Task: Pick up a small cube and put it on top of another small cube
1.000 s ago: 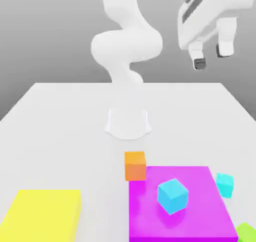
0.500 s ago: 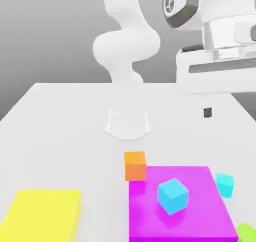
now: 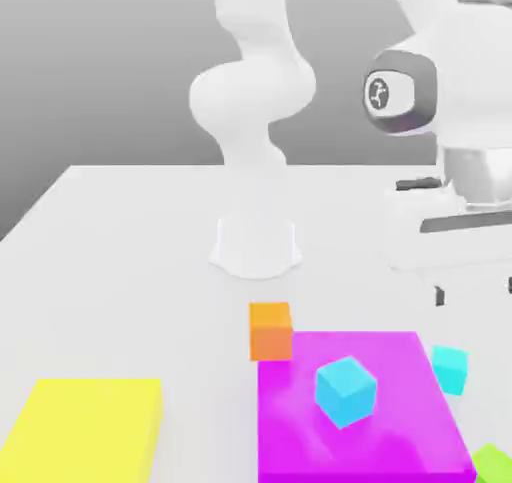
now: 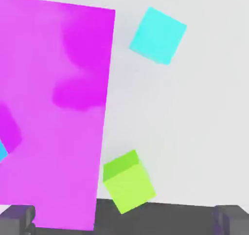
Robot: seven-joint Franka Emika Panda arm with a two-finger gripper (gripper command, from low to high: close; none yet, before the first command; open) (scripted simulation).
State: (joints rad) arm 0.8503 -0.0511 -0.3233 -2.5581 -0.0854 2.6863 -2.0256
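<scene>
While the little turquoise cube (image 3: 450, 368) is sitting on the white table (image 3: 130, 241), just beside the pink block (image 3: 390, 441) on the exterior view's right, nothing is touching it. In the hand view the same cube (image 4: 158, 34) is lying on bare table, apart from the pink block's edge. The sky-blue cube (image 3: 346, 391) is resting on top of the pink block, near its middle, and it is waiting for the small one.

The gripper (image 3: 475, 289) is hanging above the table, over the turquoise cube's side of the scene, and it is carrying nothing. Its fingers (image 4: 17, 219) are standing wide apart.

So I think the arm is doing the first step, which is reaching for the small cube. Next, the gripper is going to need to line up right over the cube, go down around it and squeeze it.

A lime green cube (image 4: 129, 183) is lying near the pink block too, so the gripper should be taking care not to bump it. An orange cube (image 3: 270, 331) is touching the pink block's far corner. A yellow block (image 3: 90, 431) is lying well apart, on the exterior view's left. Behind the table, a plain grey wall is showing
</scene>
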